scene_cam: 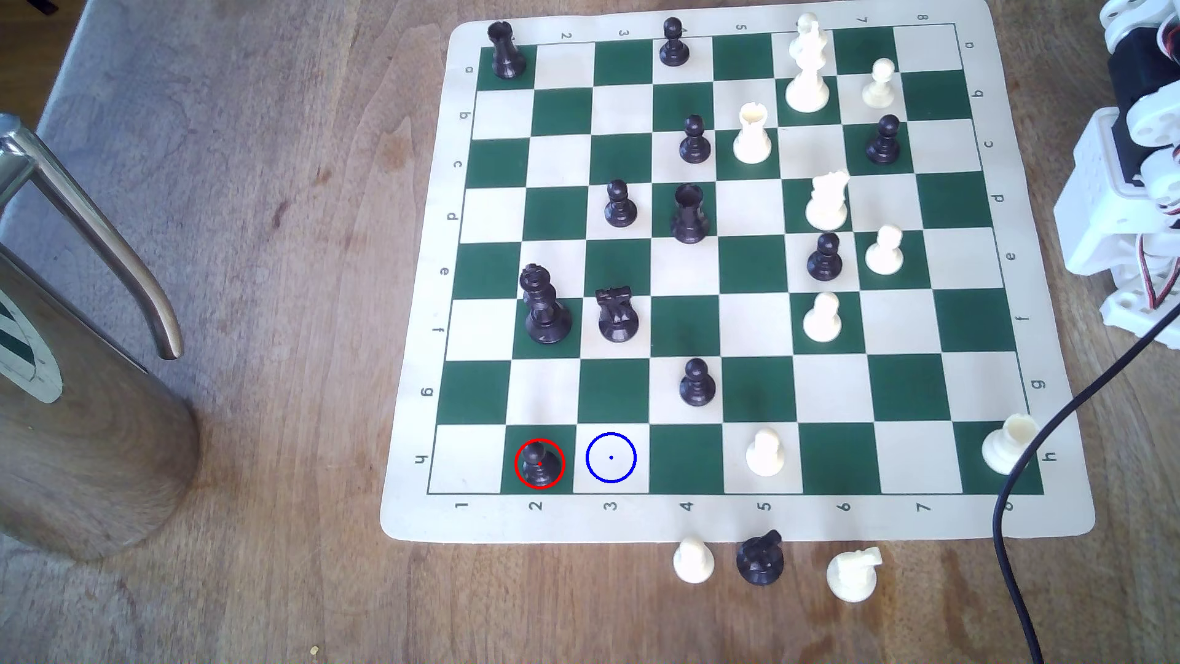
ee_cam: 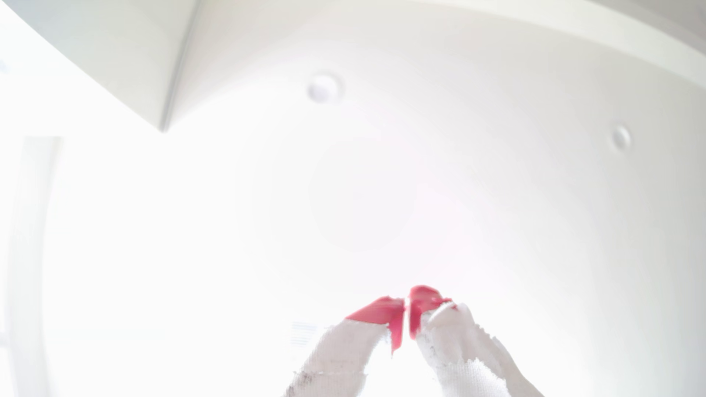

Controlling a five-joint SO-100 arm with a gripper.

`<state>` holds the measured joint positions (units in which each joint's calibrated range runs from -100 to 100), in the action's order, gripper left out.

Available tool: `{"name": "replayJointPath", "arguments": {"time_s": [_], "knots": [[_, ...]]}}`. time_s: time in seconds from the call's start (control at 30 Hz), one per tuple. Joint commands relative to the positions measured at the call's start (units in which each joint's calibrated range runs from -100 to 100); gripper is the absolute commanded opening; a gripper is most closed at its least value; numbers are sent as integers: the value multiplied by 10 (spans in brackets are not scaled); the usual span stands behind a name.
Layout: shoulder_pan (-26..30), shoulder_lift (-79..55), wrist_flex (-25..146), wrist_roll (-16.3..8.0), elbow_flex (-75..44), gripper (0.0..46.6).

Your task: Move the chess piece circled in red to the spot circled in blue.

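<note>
While the gripper (ee_cam: 407, 305) sits closed on nothing, the black pawn (scene_cam: 539, 464) stands red-ringed

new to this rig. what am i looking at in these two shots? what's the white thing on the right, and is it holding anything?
The exterior view looks down on a wooden table with a green-and-cream chess mat. The white machine at that view's right edge is a small robot arm, folded back off the board. The wrist view comes from a camera on the arm, now facing a bright ceiling; its gripper has red-tipped fingers shut together, with nothing between them. The black pawn circled in red stands beside the cream square circled in blue, untouched.
</note>
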<state>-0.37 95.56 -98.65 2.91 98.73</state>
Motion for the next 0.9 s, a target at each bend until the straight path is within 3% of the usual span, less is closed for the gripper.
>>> {"name": "replayJointPath", "arguments": {"time_s": [0.0,0.17,0.37,0.67,0.87], "knots": [[3,3,-10,-3,13,17],[13,3,51,-11,13,18],[26,2,340,-20,4,18],[13,2,549,-42,-8,19],[96,2,887,-21,-100,51]]}}
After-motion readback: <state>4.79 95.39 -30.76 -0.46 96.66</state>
